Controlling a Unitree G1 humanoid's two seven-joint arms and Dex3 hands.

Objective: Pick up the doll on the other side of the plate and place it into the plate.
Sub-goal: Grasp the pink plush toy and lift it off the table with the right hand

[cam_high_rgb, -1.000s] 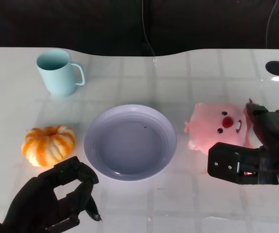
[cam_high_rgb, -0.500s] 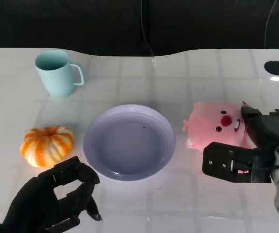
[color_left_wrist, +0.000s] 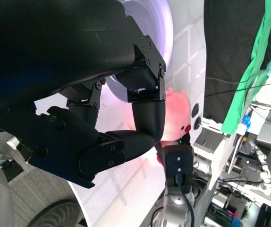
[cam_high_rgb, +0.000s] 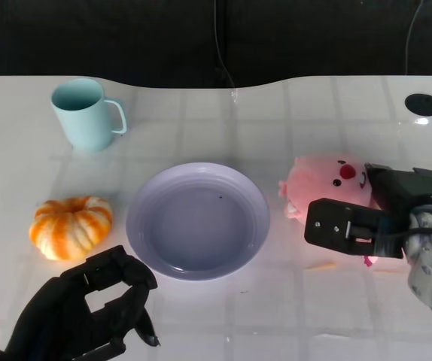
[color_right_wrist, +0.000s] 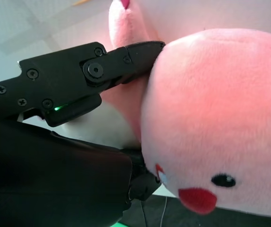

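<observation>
The pink doll (cam_high_rgb: 324, 183) lies right of the lavender plate (cam_high_rgb: 139, 226), close to its rim and tilted. My right hand (cam_high_rgb: 368, 218) is against it from the right and near side, with fingers still spread wide. In the right wrist view the black fingers (color_right_wrist: 86, 78) press into the doll (color_right_wrist: 220, 109) beside its face. My left hand (cam_high_rgb: 88, 316) hovers at the near left with fingers curled in and nothing in them. The left wrist view shows those curled fingers (color_left_wrist: 126, 118), with the plate (color_left_wrist: 161, 26), the doll (color_left_wrist: 178, 106) and the right hand (color_left_wrist: 177, 165) beyond.
A light blue mug (cam_high_rgb: 83, 113) stands at the far left. An orange pumpkin-shaped toy (cam_high_rgb: 71, 226) sits left of the plate. A small orange sliver (cam_high_rgb: 321, 265) lies on the white table (cam_high_rgb: 223, 316) below the right hand. Dark round holes (cam_high_rgb: 422, 104) mark the far corners.
My right hand has pressed against the doll and shifted it left toward the plate, tipping it. The left hand has stayed put. The camera has drifted slightly.
</observation>
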